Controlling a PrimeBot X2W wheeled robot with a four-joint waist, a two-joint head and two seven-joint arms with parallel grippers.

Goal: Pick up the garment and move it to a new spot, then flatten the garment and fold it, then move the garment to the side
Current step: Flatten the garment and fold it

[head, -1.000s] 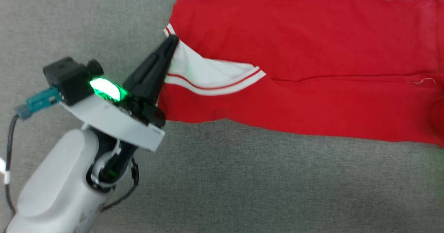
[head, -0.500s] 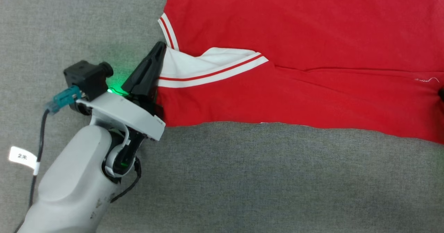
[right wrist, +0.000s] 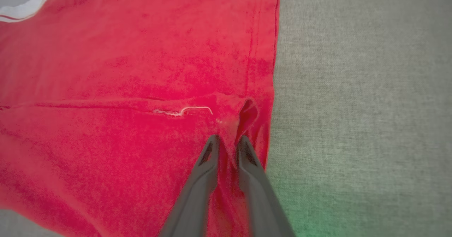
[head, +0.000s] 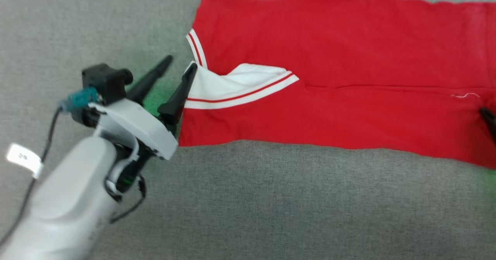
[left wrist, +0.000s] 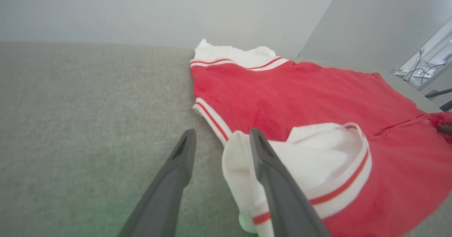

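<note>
since the garment (head: 348, 50) lies on the grey surface (head: 271, 205) with its near edge turned over along one crease (head: 387, 86), a first fold looks done; more folds and the move aside remain. the left gripper (head: 180, 62) stands wide, one finger against the sleeve (head: 228, 83), holding nothing. the right gripper (right wrist: 227, 138) is narrow at the hem (right wrist: 273, 71); whether it pinches cloth i cannot tell.

The garment (head: 348, 70) runs off the head view's top and right edges.
</note>
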